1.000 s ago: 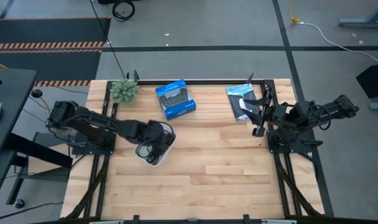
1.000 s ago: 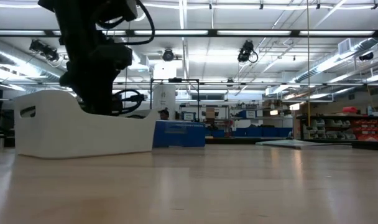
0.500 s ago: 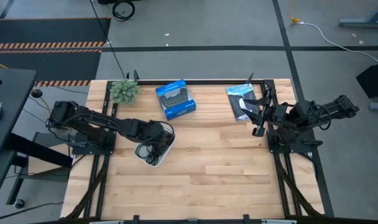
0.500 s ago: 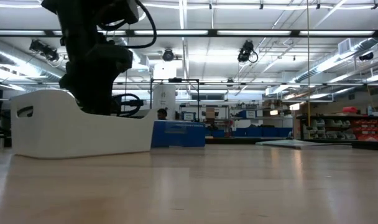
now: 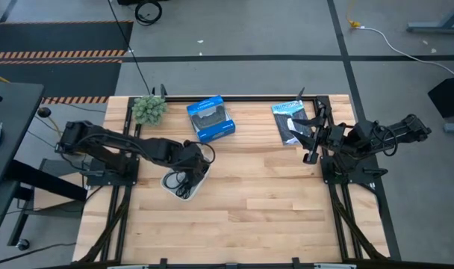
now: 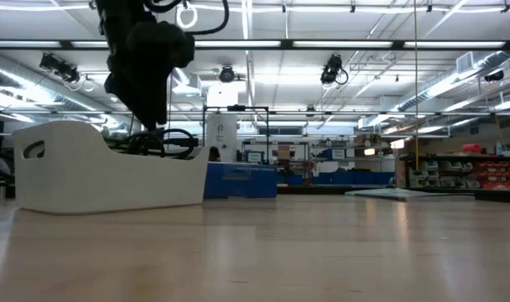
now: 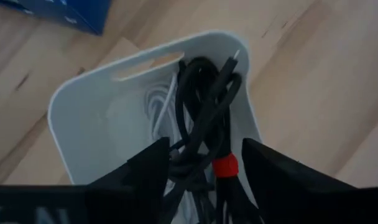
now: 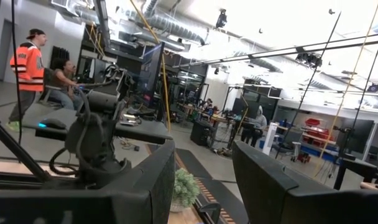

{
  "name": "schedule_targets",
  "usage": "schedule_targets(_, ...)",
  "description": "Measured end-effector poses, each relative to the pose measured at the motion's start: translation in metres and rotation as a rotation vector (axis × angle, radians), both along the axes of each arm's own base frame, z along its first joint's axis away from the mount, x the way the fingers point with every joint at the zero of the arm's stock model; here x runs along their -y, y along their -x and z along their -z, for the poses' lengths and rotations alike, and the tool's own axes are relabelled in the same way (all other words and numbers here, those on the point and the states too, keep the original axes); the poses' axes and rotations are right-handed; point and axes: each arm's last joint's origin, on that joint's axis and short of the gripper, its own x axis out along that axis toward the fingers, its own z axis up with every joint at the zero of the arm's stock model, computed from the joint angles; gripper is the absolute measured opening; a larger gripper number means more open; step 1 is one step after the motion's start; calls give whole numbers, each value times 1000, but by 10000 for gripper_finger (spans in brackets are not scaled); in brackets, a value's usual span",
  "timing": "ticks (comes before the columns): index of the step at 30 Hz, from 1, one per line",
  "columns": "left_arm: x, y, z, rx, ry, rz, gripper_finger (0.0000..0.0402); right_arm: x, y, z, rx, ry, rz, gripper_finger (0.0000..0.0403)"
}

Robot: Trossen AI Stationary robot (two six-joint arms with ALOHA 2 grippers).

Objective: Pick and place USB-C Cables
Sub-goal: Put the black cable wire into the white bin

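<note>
A white bin (image 5: 184,187) (image 6: 104,172) stands on the left half of the table and holds the cables. In the left wrist view a black cable (image 7: 204,115) with a red band (image 7: 224,165) lies on top, resting against the bin's wall (image 7: 83,118). A white cable (image 7: 156,106) lies beneath it. Black loops (image 6: 167,141) show above the rim in the low view. My left gripper (image 5: 196,158) (image 6: 152,122) (image 7: 207,180) hangs open just above the bin, one finger on either side of the black cable. My right gripper (image 5: 311,153) (image 8: 204,186) waits open at the table's right edge. My left gripper stands open over the black cable's red-banded part (image 7: 224,165), coming from above. I cannot tell whether its fingers (image 7: 148,174) touch the cable. The cable lies in the bin.
A blue box (image 5: 210,118) (image 6: 242,180) lies at the far edge behind the bin, with a small green plant (image 5: 148,109) to its left. A black flat packet (image 5: 290,119) lies far right, by the right arm. The near half of the table is bare wood. People (image 8: 30,62) are in the room beyond.
My left gripper has risen from deep in the bin to just above its rim and shifted a little toward the table's right. The black cable loops now show below the fingers at the bin's rim.
</note>
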Motion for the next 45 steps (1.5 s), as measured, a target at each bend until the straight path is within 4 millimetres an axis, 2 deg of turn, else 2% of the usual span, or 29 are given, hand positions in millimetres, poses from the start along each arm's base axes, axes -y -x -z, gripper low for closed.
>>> schedule_targets(10, 1, -5, 36, -125, -43, 50, 70, -1, -2, 0, -5, 10, 3, 165)
schedule_targets(15, 3, -8, 45, -168, -30, 78, 34, -1, -3, 1, -7, 20, 6, 165)
schedule_targets(18, 3, -8, 42, -171, -27, 82, 35, -1, -3, 1, -8, 21, 6, 165)
schedule_targets(24, 4, -10, 23, -177, -22, 95, 52, -1, -3, 0, -7, 21, 6, 165)
schedule_targets(30, 4, -14, 10, -175, -28, 110, 50, -1, -3, 1, -7, 21, 6, 165)
schedule_targets(37, 5, -12, 15, -195, -7, 115, 62, -1, -3, 1, -8, 21, 6, 165)
schedule_targets(45, 4, -8, 22, -221, -1, 101, 121, -1, -3, 1, -8, 21, 6, 165)
